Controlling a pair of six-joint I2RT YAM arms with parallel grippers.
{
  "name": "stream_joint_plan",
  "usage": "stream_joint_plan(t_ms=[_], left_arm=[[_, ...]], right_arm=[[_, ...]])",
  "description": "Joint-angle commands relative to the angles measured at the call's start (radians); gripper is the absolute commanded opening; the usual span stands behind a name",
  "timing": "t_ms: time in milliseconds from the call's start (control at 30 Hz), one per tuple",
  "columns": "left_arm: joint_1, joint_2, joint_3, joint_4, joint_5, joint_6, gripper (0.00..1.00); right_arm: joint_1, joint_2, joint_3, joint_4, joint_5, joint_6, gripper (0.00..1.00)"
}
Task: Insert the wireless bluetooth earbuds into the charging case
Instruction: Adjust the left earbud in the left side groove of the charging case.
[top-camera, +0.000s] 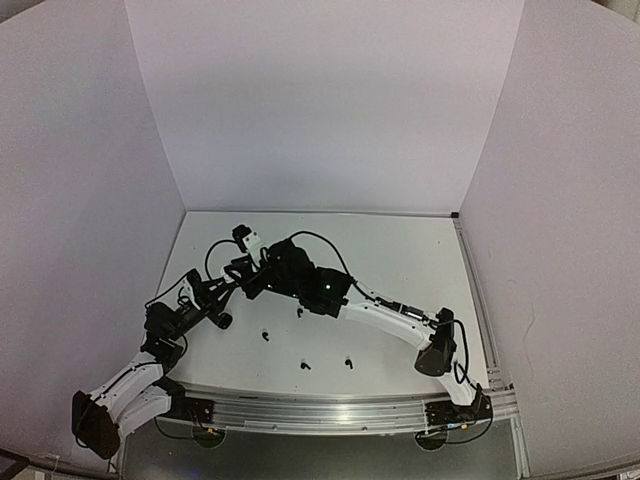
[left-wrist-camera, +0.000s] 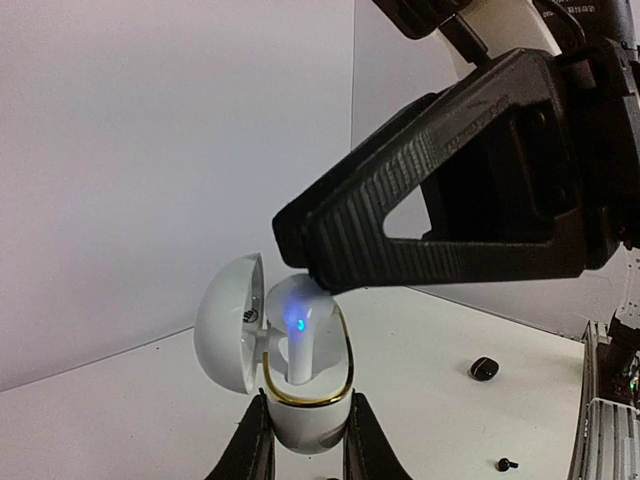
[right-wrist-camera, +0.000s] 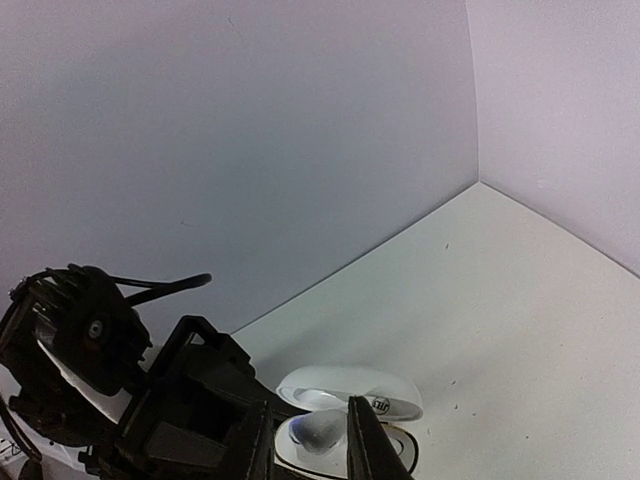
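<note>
Over the left-middle of the counter the two arms meet: the left claw is pressed tight on the base of the open white case, holding it upright with its lid swung out to one side. The right claw reaches in from above, nipped narrowly round the head of a white bud standing stem-down in the case, right beneath the tips. Its long axis points straight down the well, so I'd judge the push goes that way; black buds lie loose nearer the bases.
</note>
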Motion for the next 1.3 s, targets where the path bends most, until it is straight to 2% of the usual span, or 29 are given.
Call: stream_joint_plan(t_ms=[0,233,1267], left_arm=[[-0.001,0.002,0.061,0.024,0.012,0.012,0.0],[0.0,0.008,0.063,0.028,0.015,0.011,0.0],[-0.001,0.026,0.083,0.004,-0.008,0.031,0.0]], right_arm=[[0.004,0.011,0.043,-0.007,0.011,-0.001,0.18],[0.006,0.019,0.045,-0.009,-0.002,0.002,0.11],[0.026,0.034,0.027,-0.053,0.01,0.0,0.06]])
